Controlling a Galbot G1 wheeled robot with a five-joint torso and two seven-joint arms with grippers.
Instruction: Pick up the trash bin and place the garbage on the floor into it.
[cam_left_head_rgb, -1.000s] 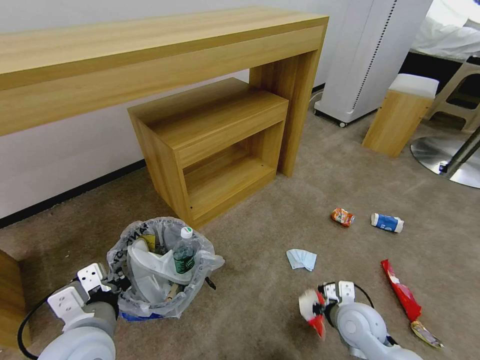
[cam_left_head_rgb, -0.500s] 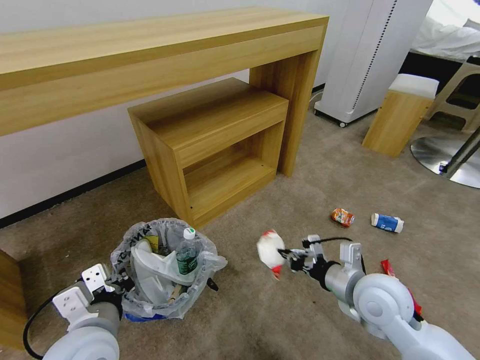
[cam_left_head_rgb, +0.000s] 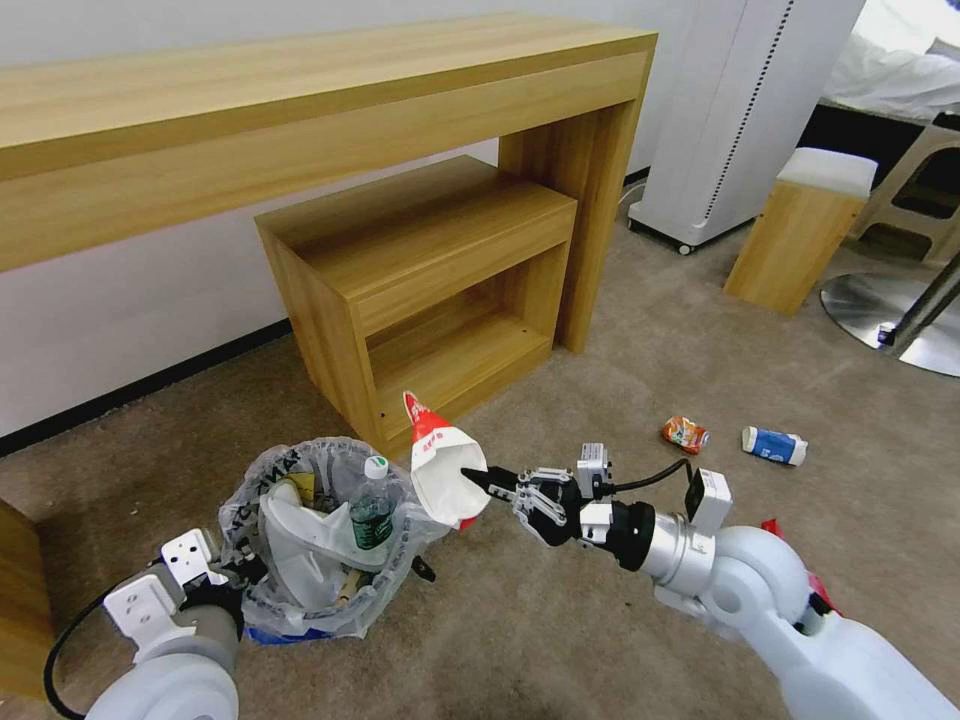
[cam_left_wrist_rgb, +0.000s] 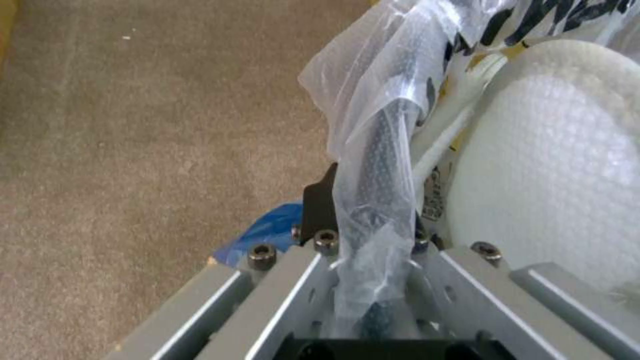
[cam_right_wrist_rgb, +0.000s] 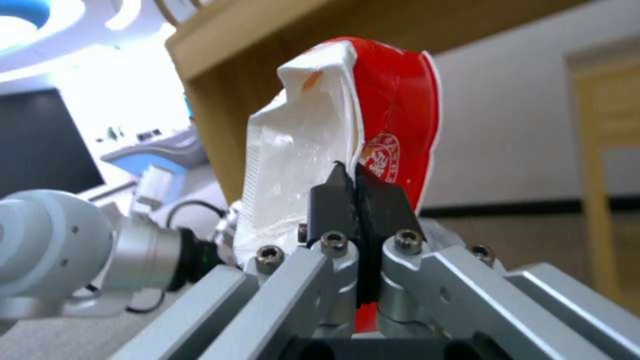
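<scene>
Trash bin (cam_left_head_rgb: 325, 545): small black bin in a crinkly printed bag, sitting low on the floor (cam_left_head_rgb: 560, 640); the left gripper (cam_left_wrist_rgb: 363, 280) is clamped on its rim and bag at the near-left side.
Bin contents: a white slipper (cam_left_head_rgb: 300, 545) and a white-capped bottle (cam_left_head_rgb: 370, 505) stand inside, just ahead of the left gripper.
Right gripper (cam_left_head_rgb: 478, 481): pinched tight on a red-and-white wrapper (cam_left_head_rgb: 445, 470), held off the floor with the wrapper beyond the fingertips, at the bin's right rim.
Step in hand: carrying one piece of garbage to the bin; the wrapper looks beside the opening rather than fully above it.
Next move calls for: a little more travel toward the left gripper, then letting go over the opening, clear of the bottle.
Change from earlier frames: the right gripper has swung from well right of the bin to its rim, and the wrapper now stands upright; the left gripper keeps its grip.
Still out: an orange can (cam_left_head_rgb: 685, 434) and a blue-white cup (cam_left_head_rgb: 773, 445) lie well beyond the right gripper.
</scene>
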